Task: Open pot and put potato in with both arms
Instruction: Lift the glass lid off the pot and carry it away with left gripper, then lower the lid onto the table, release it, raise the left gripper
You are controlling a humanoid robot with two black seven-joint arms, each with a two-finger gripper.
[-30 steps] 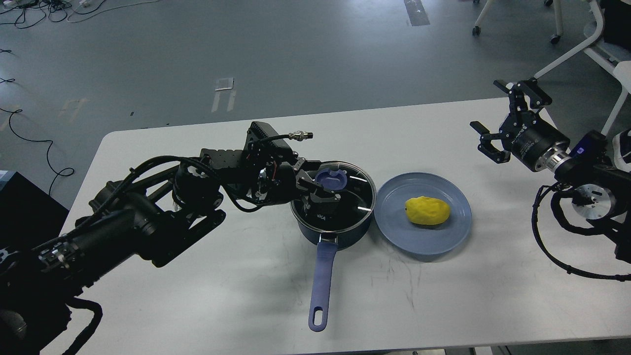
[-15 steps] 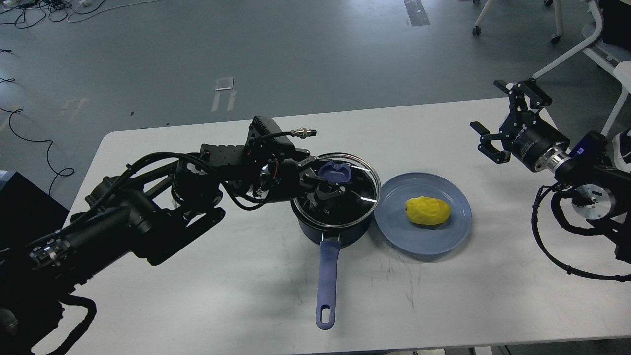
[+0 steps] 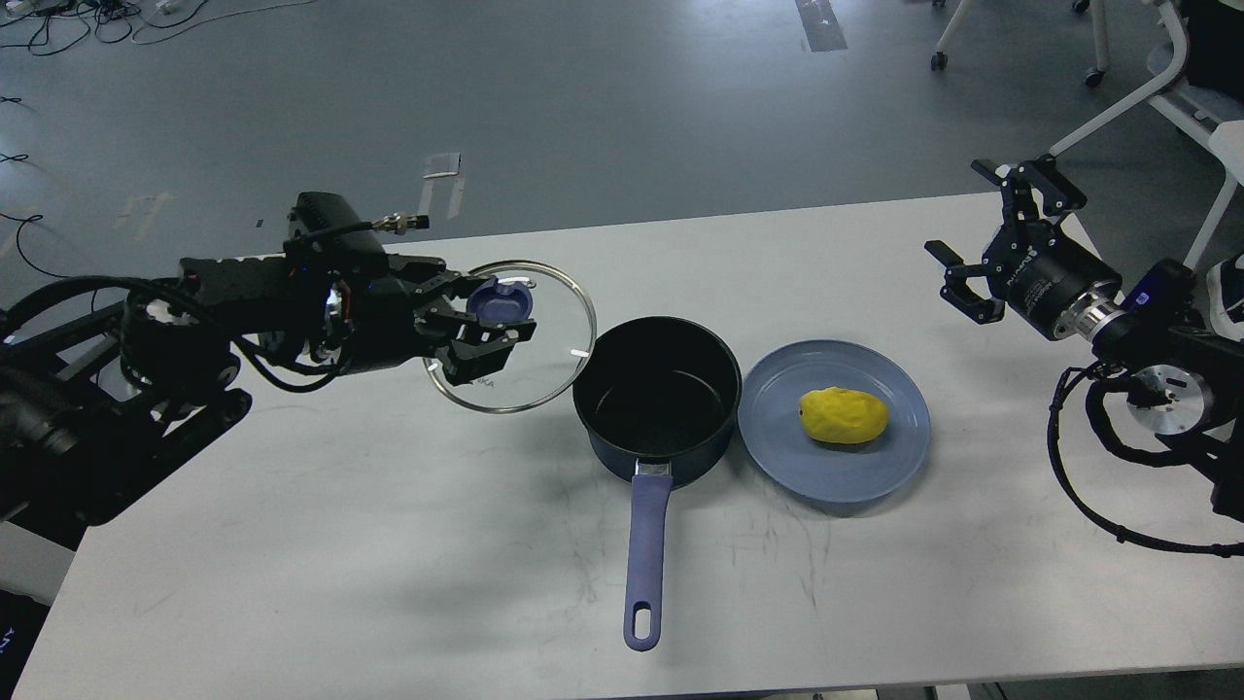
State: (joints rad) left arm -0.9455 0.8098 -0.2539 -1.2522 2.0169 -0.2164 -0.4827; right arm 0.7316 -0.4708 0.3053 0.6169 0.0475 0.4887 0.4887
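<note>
Head view. The left tool, closed on the blue knob of the round glass lid, has carried the lid off the dark blue long-handled pot within the last second and now holds it in the air to the pot's left, above the white counter. The pot stands open and empty. The yellow potato lies untouched on the blue round plate just beside the pot. The right tool, open and empty, waits well apart; fetching the potato is judged the next step.

L arm cut by left edge; chair cropped top-right.
</note>
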